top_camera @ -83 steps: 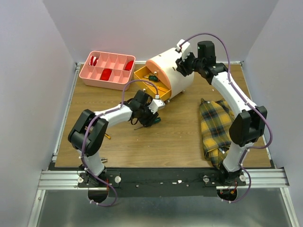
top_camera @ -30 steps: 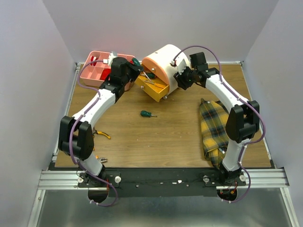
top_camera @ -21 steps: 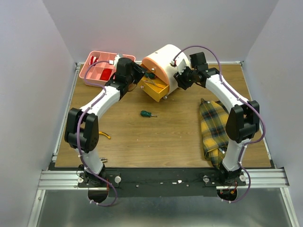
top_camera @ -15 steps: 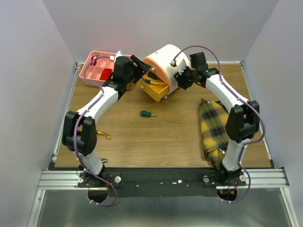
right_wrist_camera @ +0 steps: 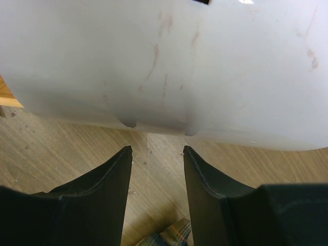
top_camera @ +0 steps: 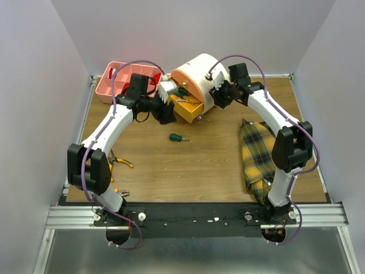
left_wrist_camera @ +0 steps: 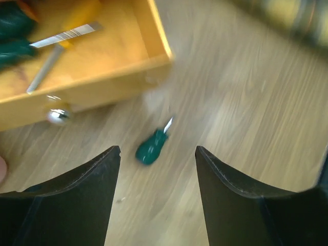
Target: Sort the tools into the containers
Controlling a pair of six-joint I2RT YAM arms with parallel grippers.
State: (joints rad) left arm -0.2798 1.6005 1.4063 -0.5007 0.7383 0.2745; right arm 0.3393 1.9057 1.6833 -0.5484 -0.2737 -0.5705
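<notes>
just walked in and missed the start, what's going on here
Two robot arms are sorting tools into containers. The left fingers are open and empty, hovering beside the drawer unit's pulled-out yellow drawer, which already holds a few tools. A green screwdriver lies loose on the table below them, and pliers lie near the left edge. The right fingers are open close by the drawer unit's cream shell, holding nothing. The pink tray sits at the far left.
</notes>
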